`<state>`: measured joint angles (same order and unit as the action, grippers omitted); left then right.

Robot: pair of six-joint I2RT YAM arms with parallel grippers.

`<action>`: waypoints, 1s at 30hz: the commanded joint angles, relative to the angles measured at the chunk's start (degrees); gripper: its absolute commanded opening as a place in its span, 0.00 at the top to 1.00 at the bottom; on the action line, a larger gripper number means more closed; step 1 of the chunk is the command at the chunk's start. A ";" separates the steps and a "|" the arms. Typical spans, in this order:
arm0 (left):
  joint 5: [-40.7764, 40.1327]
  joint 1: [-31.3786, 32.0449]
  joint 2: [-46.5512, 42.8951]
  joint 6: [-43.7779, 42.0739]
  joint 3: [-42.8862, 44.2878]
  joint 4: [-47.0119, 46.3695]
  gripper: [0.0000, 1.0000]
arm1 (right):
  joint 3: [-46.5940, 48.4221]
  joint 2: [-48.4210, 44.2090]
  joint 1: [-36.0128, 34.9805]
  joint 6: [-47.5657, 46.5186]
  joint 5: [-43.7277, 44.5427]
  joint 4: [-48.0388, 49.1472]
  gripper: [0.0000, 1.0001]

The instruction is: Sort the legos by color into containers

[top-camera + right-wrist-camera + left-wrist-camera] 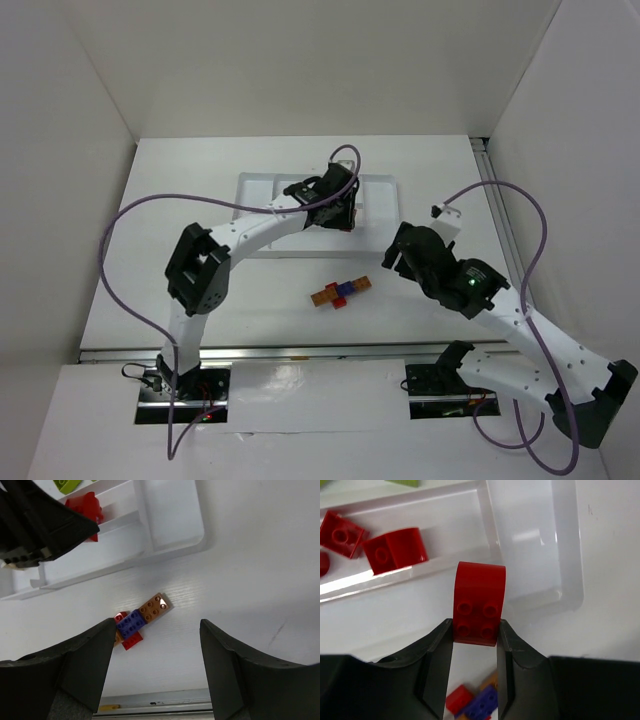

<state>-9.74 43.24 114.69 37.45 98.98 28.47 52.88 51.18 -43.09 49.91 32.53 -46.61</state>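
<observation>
Left wrist: left fingers (432,655) pinched a red brick (480,600), mid-delivery; it likely needed releasing beside the reds (395,550) in the tray (489,522), ahead-left. Right fingers (85,655) stood spread.

a smooth white matte surface (200,190) sits enclosed by plain white panel walls (300,70) on three sides; a thin silver metal rail (300,353) runs along its near edge, under soft even light.
</observation>
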 commanded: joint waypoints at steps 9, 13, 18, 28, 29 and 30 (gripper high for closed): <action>-2.13 -2.54 14.15 1.84 15.81 1.41 0.65 | -0.76 -4.50 0.29 5.02 2.54 -6.12 0.25; -0.29 -3.96 16.26 2.45 15.81 1.41 0.65 | -1.29 -4.51 0.29 5.55 2.53 -6.12 0.25; 0.25 -5.01 18.10 1.92 16.86 1.94 0.45 | -1.29 -3.81 0.29 5.55 2.53 -6.12 0.25; -2.74 -5.63 15.31 0.26 14.24 3.96 0.31 | -0.76 -2.75 0.29 5.03 1.48 -5.07 0.25; -1.96 -5.63 14.60 0.25 13.44 2.22 0.31 | -0.76 -2.14 0.29 5.02 1.48 -4.55 0.25; -1.34 -5.63 13.81 -0.44 12.82 1.51 0.31 | -0.76 -2.14 0.29 5.02 1.48 -4.54 0.25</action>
<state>-11.29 37.78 132.42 38.92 113.06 31.44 51.99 48.69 -43.09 54.39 33.28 -51.48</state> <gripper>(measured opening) 0.685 0.751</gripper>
